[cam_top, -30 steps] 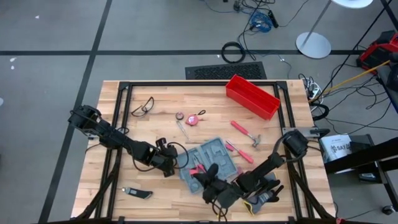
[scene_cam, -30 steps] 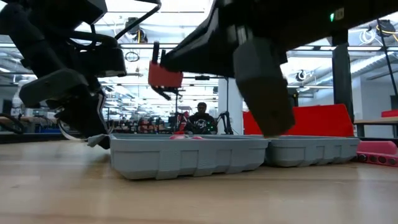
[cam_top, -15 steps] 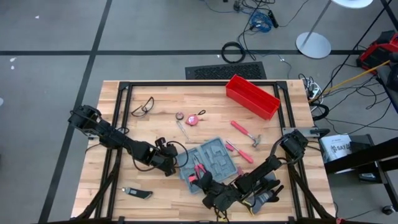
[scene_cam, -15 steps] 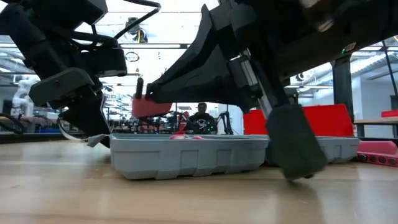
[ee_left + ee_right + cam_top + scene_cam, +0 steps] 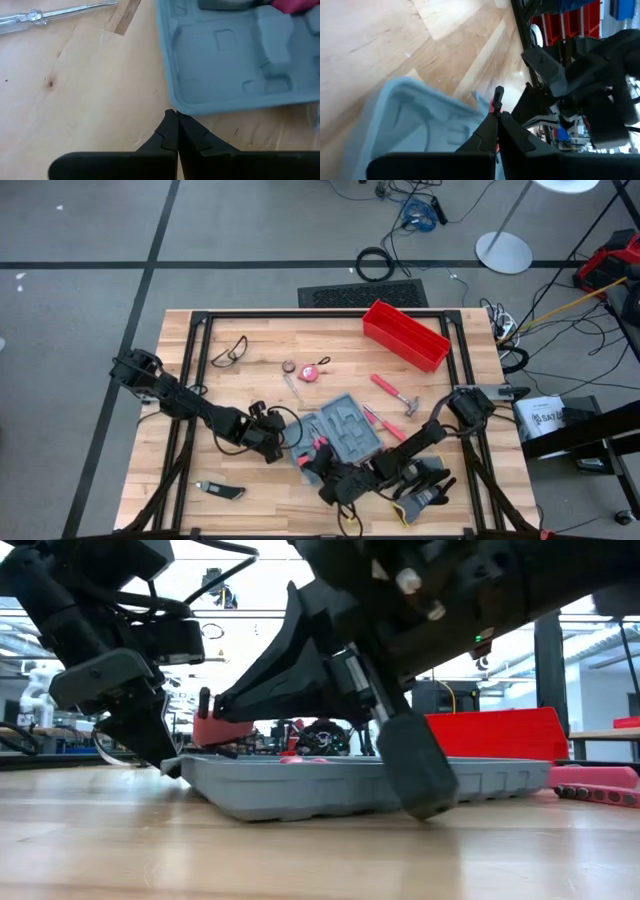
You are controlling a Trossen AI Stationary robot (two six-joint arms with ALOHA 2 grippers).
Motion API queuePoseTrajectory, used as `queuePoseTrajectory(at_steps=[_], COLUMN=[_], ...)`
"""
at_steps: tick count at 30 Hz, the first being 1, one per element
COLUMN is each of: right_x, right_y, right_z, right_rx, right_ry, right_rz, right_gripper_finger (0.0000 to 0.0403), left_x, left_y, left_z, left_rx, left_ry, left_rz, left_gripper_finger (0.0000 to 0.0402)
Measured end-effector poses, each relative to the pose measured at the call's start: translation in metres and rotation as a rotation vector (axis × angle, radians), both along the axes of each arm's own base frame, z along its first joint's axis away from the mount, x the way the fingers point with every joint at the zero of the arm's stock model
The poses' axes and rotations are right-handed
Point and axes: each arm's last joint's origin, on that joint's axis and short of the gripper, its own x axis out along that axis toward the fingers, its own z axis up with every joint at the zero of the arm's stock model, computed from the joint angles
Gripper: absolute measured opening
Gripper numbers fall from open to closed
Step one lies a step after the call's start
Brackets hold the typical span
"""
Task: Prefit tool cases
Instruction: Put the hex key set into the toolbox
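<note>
The flat grey-blue plastic tool case [image 5: 340, 432] lies open near the table's front edge, one side tilted up. The left gripper [image 5: 176, 116] is clenched, empty, just beside its corner. The right gripper [image 5: 318, 461], clenched, seems to grasp red-handled pliers [image 5: 222, 728].

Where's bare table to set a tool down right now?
Bare wood lies right of the safety glasses, and between the utility knife and the left arm. It is crowded around the tool case, where both grippers, pliers, hammer and gloves cluster.
</note>
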Motion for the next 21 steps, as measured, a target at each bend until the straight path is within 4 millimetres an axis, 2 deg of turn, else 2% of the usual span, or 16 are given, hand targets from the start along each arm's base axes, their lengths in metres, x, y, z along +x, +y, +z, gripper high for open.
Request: queuePoseTrajectory(at_steps=[6, 12, 21], right_x=[0.005, 0.001, 0.006], right_y=[-0.011, -0.005, -0.019], right_z=[-0.001, 0.003, 0.002], right_rx=[0.079, -0.103, -0.072], right_ry=[-0.005, -0.001, 0.023], right_rz=[-0.055, -0.038, -0.076], right_gripper_finger=[0.0000, 0.0000, 0.0000], left_x=[0.000, 0.000, 0.000], left_y=[0.000, 0.000, 0.000], left_z=[0.000, 0.000, 0.000], left_rx=[-0.002, -0.002, 0.005], left_ry=[0.000, 0.000, 0.005], left_rz=[-0.001, -0.004, -0.020], left_gripper_finger=[0.0002, 0.0002, 0.0002])
